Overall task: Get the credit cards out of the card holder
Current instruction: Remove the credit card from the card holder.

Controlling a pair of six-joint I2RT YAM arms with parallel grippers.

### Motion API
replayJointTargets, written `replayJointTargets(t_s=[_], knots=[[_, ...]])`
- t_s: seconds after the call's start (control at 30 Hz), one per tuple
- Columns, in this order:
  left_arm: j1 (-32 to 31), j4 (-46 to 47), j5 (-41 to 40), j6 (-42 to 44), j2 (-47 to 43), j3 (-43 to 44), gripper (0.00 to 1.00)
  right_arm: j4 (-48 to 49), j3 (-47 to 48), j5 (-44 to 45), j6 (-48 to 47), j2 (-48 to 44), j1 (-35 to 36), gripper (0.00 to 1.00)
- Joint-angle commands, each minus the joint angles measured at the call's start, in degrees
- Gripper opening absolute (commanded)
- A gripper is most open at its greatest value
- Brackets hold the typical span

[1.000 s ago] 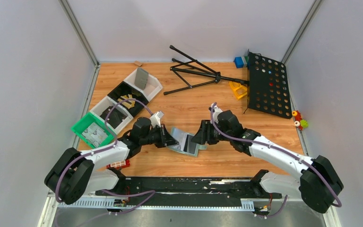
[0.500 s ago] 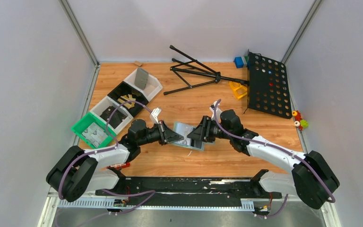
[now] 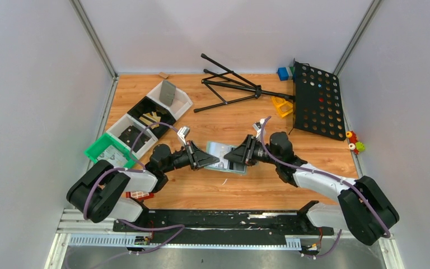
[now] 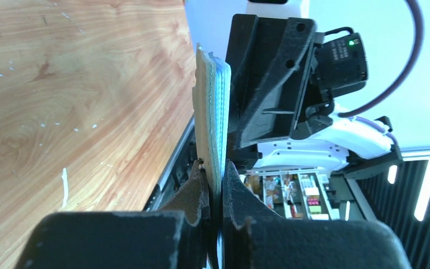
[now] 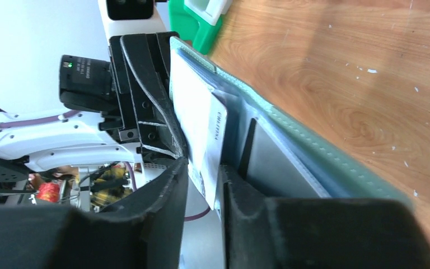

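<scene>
Starting widest: a wooden table (image 3: pixel 224 193) walled in grey, with both arms reaching inward to meet just short of its middle. Ringing that meeting point, well apart from it: a black perforated panel (image 3: pixel 317 101) at far right, a black folding stand (image 3: pixel 229 84) at the back, white-walled trays (image 3: pixel 185 103) and a green tray (image 3: pixel 92 152) at left. Leaving bare wood to the right of the meeting point and nearer than it, so room enough for a pull that way.

Bridging the two arms: the card holder (image 3: pixel 222 150), grey-blue, opened out, broad face turned up toward the overhead camera, long axis running left to right from one arm to the other. Lifted clear of the wood, not resting on it.

Pinched hard along its left edge by the left gripper (image 4: pixel 215 168), jaws closed down to the holder's own thickness. Serving, by the look of it, as the anchor.

Facing it from the opposite end: the right gripper (image 5: pixel 203 168), plainly the nearer one to the pockets, jaws narrowed but with a sliver of gap on one side. Straddling the projecting corner of a whitish credit card (image 5: pixel 199 117) poking out of a translucent sleeve. Not clamped, going by the wrist view.

Judging the coming move: finish the pinch, then draw rightward along the long axis, straight away from the anchoring arm. Keep the card in the plane of its sleeve to avoid snagging on the lip.
</scene>
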Motion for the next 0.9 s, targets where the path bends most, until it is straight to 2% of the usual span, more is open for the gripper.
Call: replayJointTargets(t_s=[0.0,0.07,0.17,0.23,0.33,0.43,0.63,0.87], knots=[[-0.49,17.05,2.6,-6.07,1.84,0.28,0.0,11.73,-2.36,-2.98,5.83,0.0,0.1,0.21],[-0.45,18.87,2.31,-6.87,2.74,-0.16,0.0,12.91,-2.6,-3.24,6.13,-0.25,0.06,0.12],[-0.58,22.75,2.58,-8.78,4.15,-0.43,0.0,14.6,-2.75,-3.8,6.27,-0.53,-0.01,0.08],[-0.66,23.82,2.96,-9.45,4.65,-0.44,0.04,15.44,-2.86,-3.8,6.25,-0.79,-0.02,0.01],[-0.65,24.26,2.82,-9.67,4.63,-0.74,0.14,12.64,-2.56,-3.38,5.29,-1.78,-0.03,0.0],[-0.59,24.25,2.15,-9.57,4.07,-0.7,0.21,5.43,-1.34,-2.44,2.36,-3.15,-0.07,0.0],[0.24,21.72,-0.02,-8.08,2.02,-0.94,0.12,-0.33,-2.85,-2.14,-0.35,-5.78,-1.64,0.0],[0.33,13.92,-1.71,-4.24,-2.19,-0.91,0.11,-2.84,-4.77,-3.86,-1.67,-8.46,-4.21,0.0]])
